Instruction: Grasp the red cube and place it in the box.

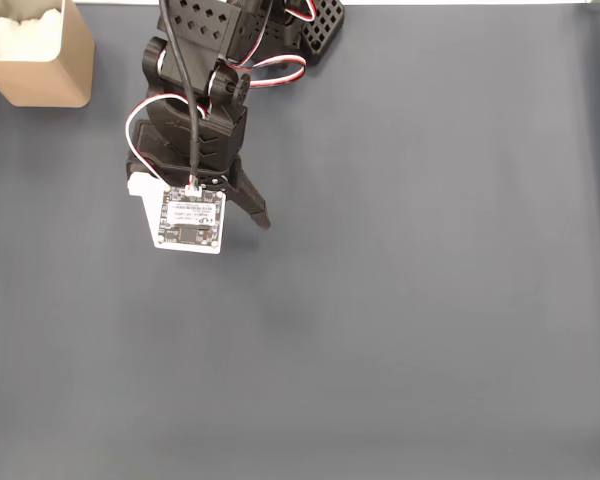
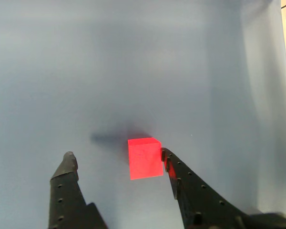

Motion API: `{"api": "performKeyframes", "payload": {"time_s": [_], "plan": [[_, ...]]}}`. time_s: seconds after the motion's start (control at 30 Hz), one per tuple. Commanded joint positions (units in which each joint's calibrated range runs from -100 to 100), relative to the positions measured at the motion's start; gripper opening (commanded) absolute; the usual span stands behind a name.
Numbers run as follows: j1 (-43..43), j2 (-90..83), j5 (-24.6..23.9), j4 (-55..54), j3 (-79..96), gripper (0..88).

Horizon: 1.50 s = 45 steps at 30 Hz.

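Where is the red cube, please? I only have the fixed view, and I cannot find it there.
Observer: In the wrist view the red cube lies on the grey mat, between the fingers of the hand.
Operator: Is the hand open?
Observer: Yes, open. The finger on the right of that view is at the cube's side and seems to touch it.
Operator: And the other finger?
Observer: The finger on the left stands clear of the cube, with bare mat between them.
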Motion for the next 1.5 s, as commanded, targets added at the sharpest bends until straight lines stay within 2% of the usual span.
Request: {"api": "performKeyframes", "payload": {"time_s": [0.0, 0.6, 1.03, 1.47], "plan": [[-0.81, -0.08, -0.39, -0.92, -0.74, 40.3], [1.39, -1.3, -0.29, -0.42, -2.75, 40.3], [1.46, -9.7, -0.59, 6.87, -3.75, 40.3], [2.03, -8.4, -0.39, 5.97, -4.75, 40.3]]}}
